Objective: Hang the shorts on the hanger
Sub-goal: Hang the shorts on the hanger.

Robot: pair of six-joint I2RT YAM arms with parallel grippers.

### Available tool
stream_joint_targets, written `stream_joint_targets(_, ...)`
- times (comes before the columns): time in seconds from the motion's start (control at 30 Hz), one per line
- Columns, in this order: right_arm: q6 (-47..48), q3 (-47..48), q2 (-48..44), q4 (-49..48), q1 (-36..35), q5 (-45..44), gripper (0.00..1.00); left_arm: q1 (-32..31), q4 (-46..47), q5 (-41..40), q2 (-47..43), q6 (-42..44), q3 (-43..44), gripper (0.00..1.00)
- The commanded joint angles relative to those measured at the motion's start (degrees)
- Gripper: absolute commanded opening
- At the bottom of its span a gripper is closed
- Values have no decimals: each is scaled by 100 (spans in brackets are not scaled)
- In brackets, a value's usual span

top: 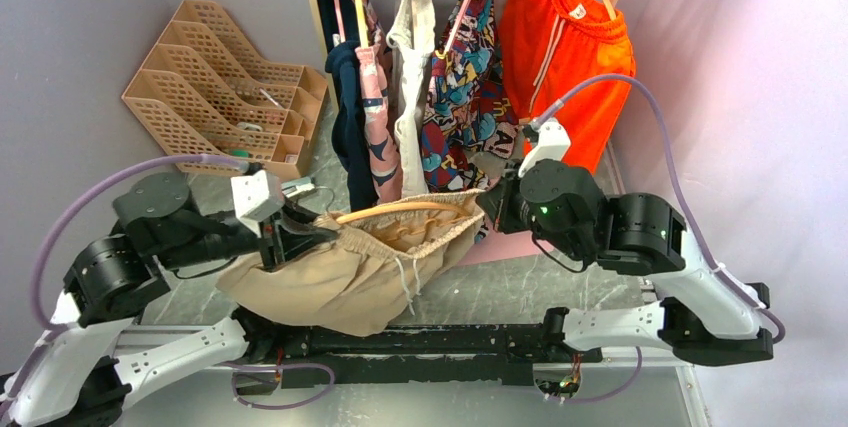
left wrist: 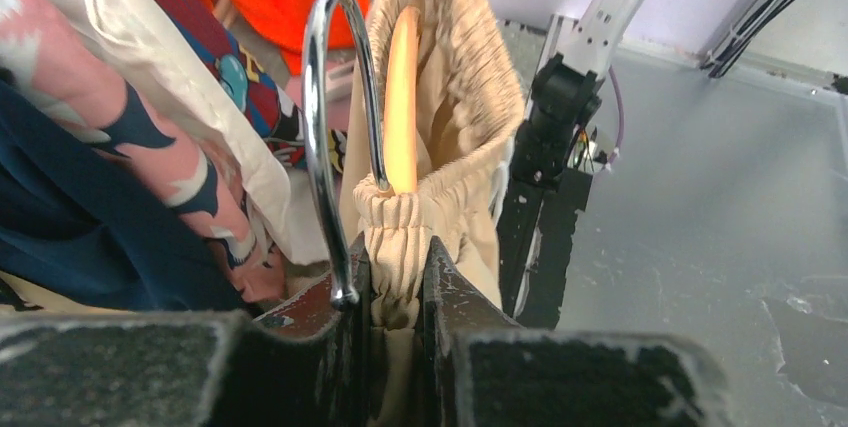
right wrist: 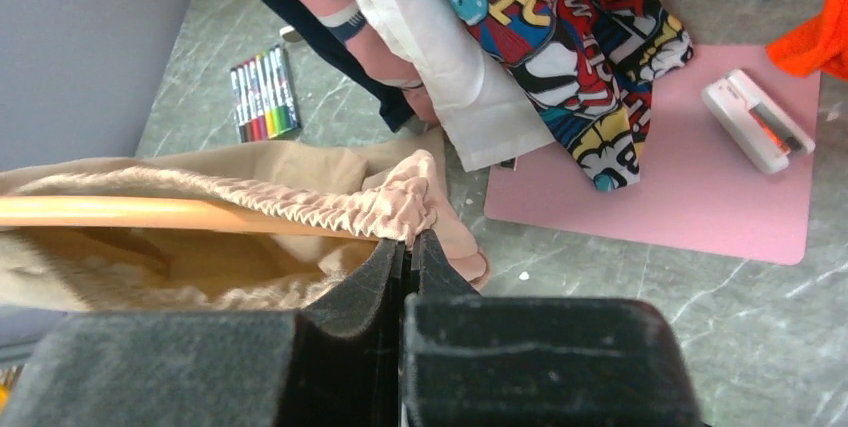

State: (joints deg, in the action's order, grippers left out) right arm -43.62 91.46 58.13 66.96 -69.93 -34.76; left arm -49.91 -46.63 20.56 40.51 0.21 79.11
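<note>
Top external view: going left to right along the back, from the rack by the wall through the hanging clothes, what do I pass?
Tan lattice plastic sorting rack → dark navy hanging garment → pink hanging garment with navy print → cream-white hanging garment → multicoloured comic-print fabric shorts → bright orange fabric shorts.

I've got shorts between left gripper and right gripper, hanger inside them; hung clothes behind, tray rack far left.
</note>
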Motion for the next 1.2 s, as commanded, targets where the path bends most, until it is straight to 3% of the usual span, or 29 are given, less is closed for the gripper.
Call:
stream_joint_targets(0.0,546,1041,323,475,8,236,0,29,319,-32,61,31,-325,7)
stream_joint_targets(0.17,1190,2474,902,-98,19,1308,0,32,1202,437,235,-121,-421,7)
stream_joint_targets(0.3,1530,4194,1985,-295,11,2088,0,28,2237,882,483,-326,-313,7)
stream_joint_targets(0.37,1592,4621,2409,-339,16,2390,0,28,2619,1089,615,-480,-280,7)
stream_joint_targets(0.47,1575,4138,2608,-526,9,2355,0,22,3107,1210,621,-776,-540,7)
stream_joint_targets(0.63,1327,2296,2167,-1060,15,1711,0,33,4056,805,-193,-1237,-1835,7)
stream_joint_targets(0.73,1257,2192,2095,-1217,16,1533,0,33,4613,742,-613,-1558,-2419,7)
stream_joint_targets(0.9,1467,2705,2243,-1873,21,2358,0,27,4915,503,-750,-1705,-2769,7)
stream_joint_targets(1.0,1459,2038,2067,-2446,20,3029,0,29,4984,146,-904,-1823,-3061,7)
stream_joint_targets(1.17,1275,1013,1778,-2659,17,3248,0,31,5187,-186,-1269,-2026,-3432,7)
